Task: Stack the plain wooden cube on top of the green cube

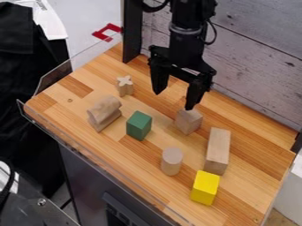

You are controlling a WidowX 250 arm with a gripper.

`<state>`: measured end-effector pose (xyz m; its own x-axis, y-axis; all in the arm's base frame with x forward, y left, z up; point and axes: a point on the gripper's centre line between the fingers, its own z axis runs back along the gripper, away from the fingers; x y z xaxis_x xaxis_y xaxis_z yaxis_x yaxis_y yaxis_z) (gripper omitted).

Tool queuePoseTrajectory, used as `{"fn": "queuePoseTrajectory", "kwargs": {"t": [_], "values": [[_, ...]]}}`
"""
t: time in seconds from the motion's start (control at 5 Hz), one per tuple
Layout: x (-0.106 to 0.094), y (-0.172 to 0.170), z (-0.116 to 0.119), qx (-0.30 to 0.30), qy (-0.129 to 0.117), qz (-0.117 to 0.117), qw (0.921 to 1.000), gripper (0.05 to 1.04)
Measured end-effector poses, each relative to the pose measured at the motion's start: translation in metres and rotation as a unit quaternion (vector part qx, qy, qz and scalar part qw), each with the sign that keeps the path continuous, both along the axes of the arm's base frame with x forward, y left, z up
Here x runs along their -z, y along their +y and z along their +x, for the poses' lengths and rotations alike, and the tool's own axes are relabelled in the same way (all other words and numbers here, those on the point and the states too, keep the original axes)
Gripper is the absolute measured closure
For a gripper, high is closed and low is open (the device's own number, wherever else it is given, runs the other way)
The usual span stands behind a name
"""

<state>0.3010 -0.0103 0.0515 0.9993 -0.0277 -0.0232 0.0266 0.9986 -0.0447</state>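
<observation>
Wooden block (189,122): on the tabletop (133,159), nearest the gripper (174,101).
Cross-shaped block (125,87): upright, steadied, we judge, by its flat end.
Cylinder (171,162): on end, so we expect no rolling.
Fingers (196,92): spread, empty, leaving room between.
Yellow block (205,188): near the long block (217,150).

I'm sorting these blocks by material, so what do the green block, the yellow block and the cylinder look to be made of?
Green block: probably painted wood, matte and evenly coloured, though no grain shows through. Yellow block: likely painted too, smooth and uniform; its core could be wood or plastic. Cylinder: seemingly bare wood, pale tan and unglossy.
</observation>
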Motion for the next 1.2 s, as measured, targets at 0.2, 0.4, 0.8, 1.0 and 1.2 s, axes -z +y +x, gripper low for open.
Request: {"fn": "queuePoseTrajectory", "kwargs": {"t": [0.2,0.4,0.8,1.0,1.2], "values": [[0.004,-0.005,0.000,0.011,0.005,0.003,0.9999,0.084],[0.011,-0.007,-0.002,0.019,0.014,0.007,0.9997,0.084],[0.017,-0.007,-0.002,0.020,0.021,0.007,0.9995,0.084],[0.022,-0.007,0.002,0.021,0.023,0.008,0.9995,0.084],[0.026,-0.008,0.006,0.024,0.025,0.009,0.9994,0.084]]}}
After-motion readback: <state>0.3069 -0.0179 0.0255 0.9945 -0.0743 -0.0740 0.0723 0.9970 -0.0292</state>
